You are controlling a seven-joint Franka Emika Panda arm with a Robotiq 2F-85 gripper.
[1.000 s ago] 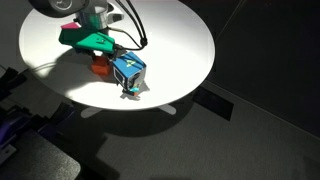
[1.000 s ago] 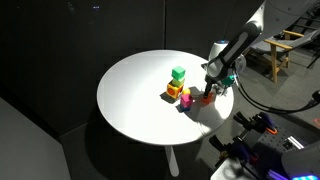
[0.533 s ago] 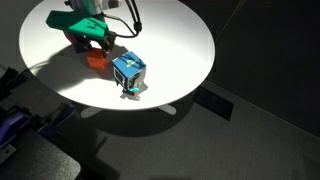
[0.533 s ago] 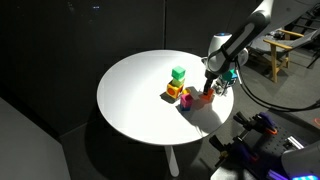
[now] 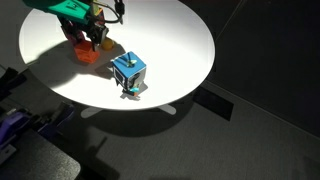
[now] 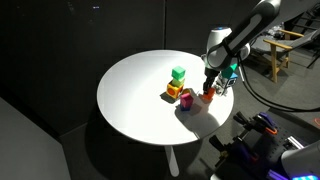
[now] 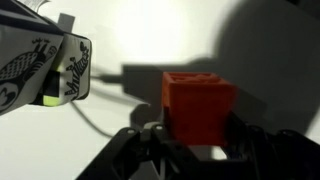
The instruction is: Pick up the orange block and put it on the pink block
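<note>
Round white table [image 6: 130,95], spotlit in a dark room, is carrying a green block [image 6: 178,74], a yellow piece [image 6: 174,92], the pink block [image 6: 186,101] and a blue patterned cube [image 5: 128,72]. Item: the gripper [image 7: 198,132], hanging from a white arm [image 6: 235,35], is clenching its jaws on the orange block [image 7: 198,100], one finger pressing each side in the wrist view. In an exterior view the orange block [image 6: 207,97] is sitting just beside the pink block, not on it; whether it is clearing the tabletop I cannot tell.
</note>
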